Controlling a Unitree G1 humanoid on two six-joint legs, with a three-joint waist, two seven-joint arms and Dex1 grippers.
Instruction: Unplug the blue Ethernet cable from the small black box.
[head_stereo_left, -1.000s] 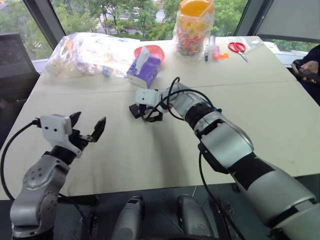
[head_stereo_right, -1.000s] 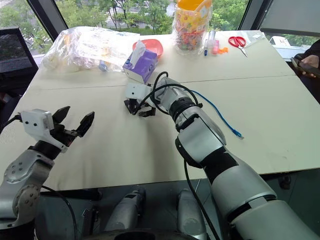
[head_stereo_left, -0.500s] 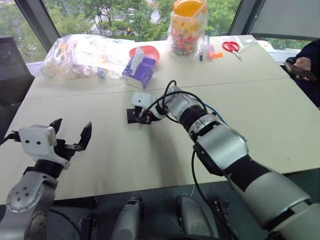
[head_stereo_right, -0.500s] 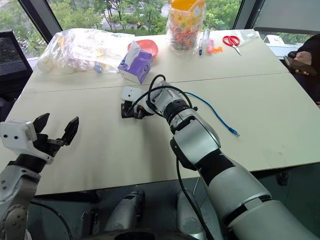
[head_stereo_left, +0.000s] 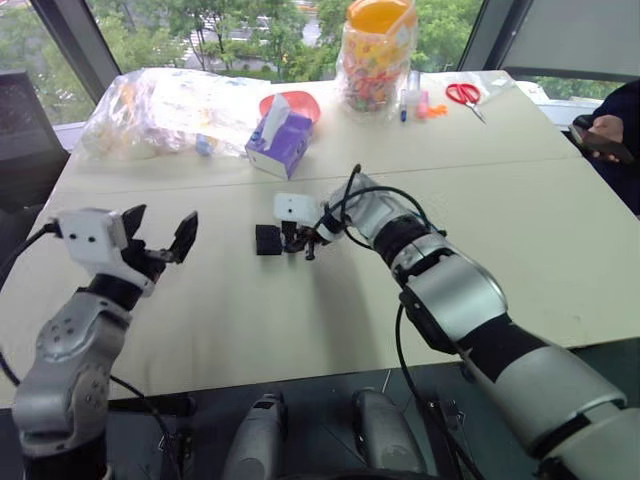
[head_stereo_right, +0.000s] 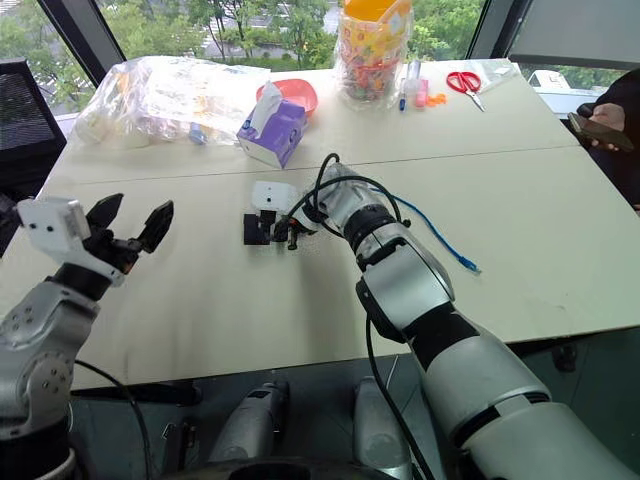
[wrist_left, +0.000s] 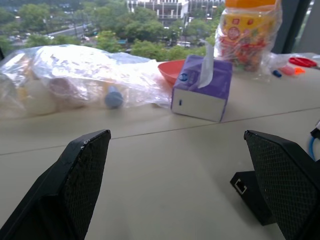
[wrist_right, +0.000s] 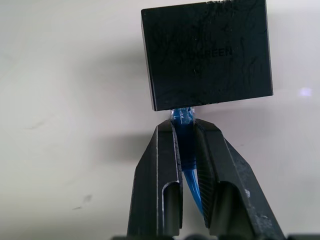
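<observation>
The small black box (wrist_right: 207, 55) lies flat on the cream table (head_stereo_left: 230, 310), near its middle (head_stereo_left: 267, 239). The blue Ethernet cable (wrist_right: 182, 120) meets the box's right side with its pale plug. My right gripper (wrist_right: 184, 132) is shut on the cable just behind that plug, fingers (wrist_right: 160, 170) pointing down at the table (head_stereo_left: 297, 243). The rest of the cable (head_stereo_right: 440, 240) trails away to the right, behind the arm. My left gripper (head_stereo_left: 160, 235) hovers open to the left of the box, well apart from it; its wrist view shows the box (wrist_left: 247, 192) beside one finger (wrist_left: 285, 185).
A purple tissue box (head_stereo_left: 283, 143), a red bowl (head_stereo_left: 305, 100) and a clear plastic bag (head_stereo_left: 170, 105) sit behind the box. A candy jar (head_stereo_left: 377, 50), pens and scissors (head_stereo_left: 462, 93) stand at the back. A person's hand (head_stereo_left: 605, 135) holds a phone at the right edge.
My right gripper, open over the box a second ago, has come down and shut on the blue cable at the plug. My left arm has risen and moved forward, still open.
</observation>
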